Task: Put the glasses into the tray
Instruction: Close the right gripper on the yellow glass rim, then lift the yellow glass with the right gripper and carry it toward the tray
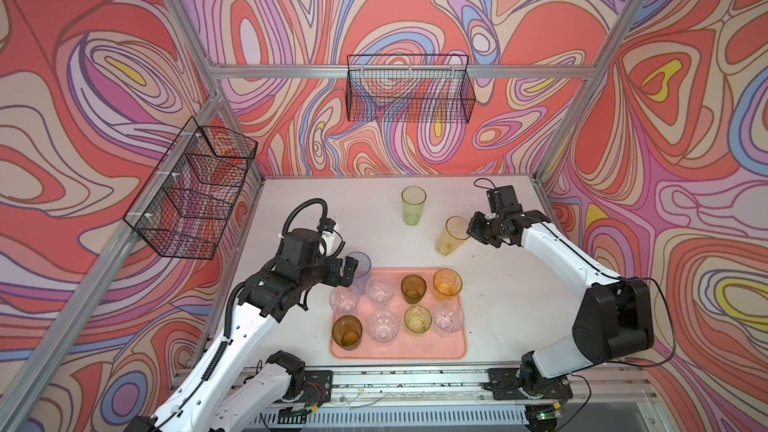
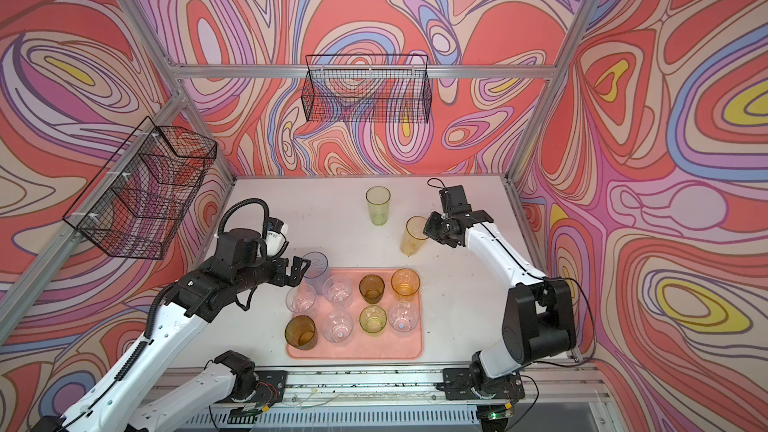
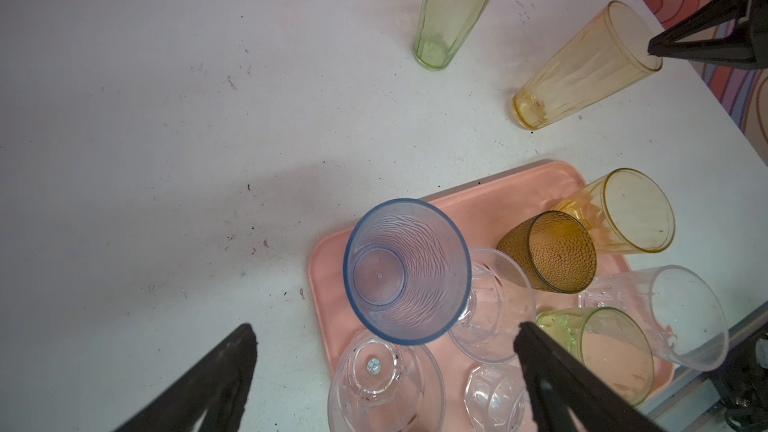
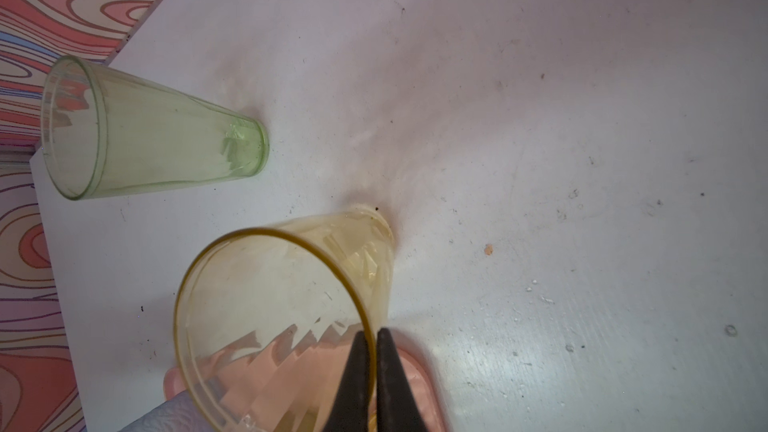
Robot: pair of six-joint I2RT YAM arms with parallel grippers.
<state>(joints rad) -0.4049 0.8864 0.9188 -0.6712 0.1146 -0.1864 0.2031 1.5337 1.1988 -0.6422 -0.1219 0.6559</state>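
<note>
Yellow glass point(image 1: 451, 236), probably light, slick and brittle, leans on the table point(image 1: 311, 209), base down, long axis slanting, mouth tipped toward the right gripper point(image 4: 371, 332), whose jaws pinch its rim wall, likely the best hold. Left gripper point(image 1: 348, 272) gapes wide beside the blue glass point(image 1: 361, 268) at the tray point(image 1: 415, 353) corner. Green glass point(image 1: 413, 205) stands upright nearby.

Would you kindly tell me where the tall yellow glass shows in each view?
Top view: yellow glass right of centre, beyond the tray.
Top view: just right of centre, beyond the tray.
Left wrist: beyond the tray, the right arm's jaws at its rim.
Right wrist: nearest the camera, rim in the jaws.
Shared landmark: tall green glass beside it.
</note>
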